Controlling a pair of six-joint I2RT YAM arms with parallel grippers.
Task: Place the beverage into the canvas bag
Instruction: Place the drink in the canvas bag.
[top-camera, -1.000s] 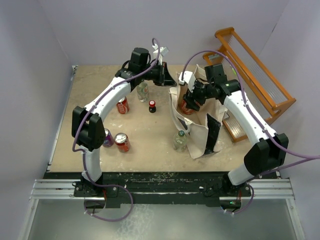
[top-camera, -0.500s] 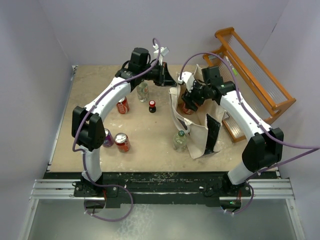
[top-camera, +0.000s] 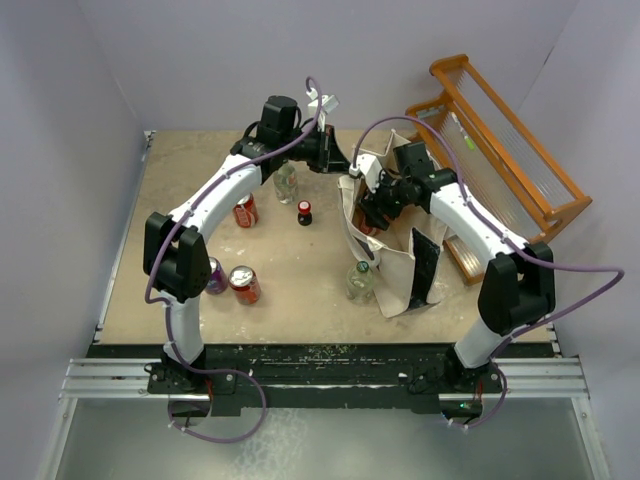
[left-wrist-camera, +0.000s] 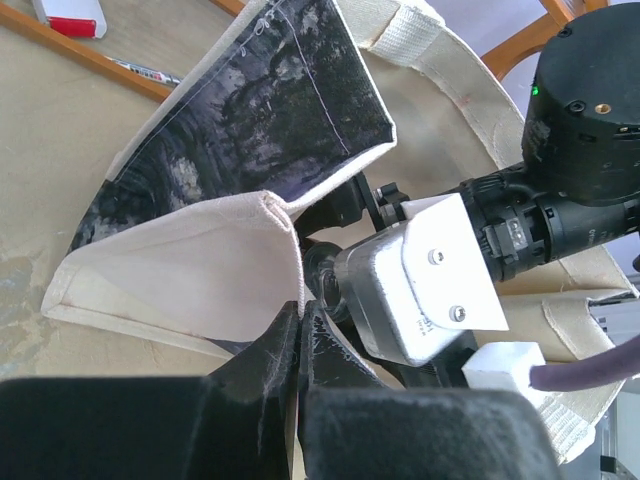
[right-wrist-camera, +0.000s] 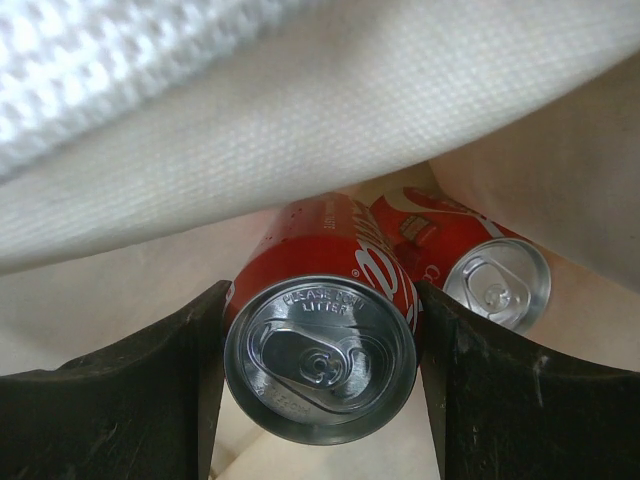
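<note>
Beverage can (right-wrist-camera: 320, 345), red, silver tab end toward the right wrist lens, clamped between the two dark fingers (right-wrist-camera: 150, 400) of the right gripper (right-wrist-camera: 322, 300): one finger pressed to its side at 9 o'clock, the other at 3 o'clock, jaws about half spread and touching the beverage can on both sides. Held down inside the canvas bag (top-camera: 398, 272), cream cloth draped over it at 12 o'clock. Second red can (right-wrist-camera: 490, 270) already in the bag, just beside the held one at 2 o'clock, tab end also up. Seen from above, right gripper (top-camera: 372, 207) sunk into the bag's mouth, the held can mostly hidden by the wrist. Left gripper (left-wrist-camera: 300, 325) closed tight, pinching the cream rim of the bag at the mouth's 11 o'clock corner and holding it lifted; dark navy print visible on the inner wall at 12 o'clock in the left wrist view. Bag standing at 3 o'clock of the table (top-camera: 190, 160), black end panel toward 6 o'clock. Clear bottle with green cap (top-camera: 360, 282) upright just beside the bag at its 8 o'clock. Small dark bottle with red cap (top-camera: 304, 212) at 9 o'clock of the bag, apart from it. Further toward 9 o'clock, another clear bottle (top-camera: 286, 182) and an upright red can (top-camera: 246, 211). Near 7 o'clock of the table, a red can (top-camera: 244, 284) with a purple can (top-camera: 215, 275) just beside it. Orange wooden rack (top-camera: 500, 130) beyond the bag at 2 o'clock.
</note>
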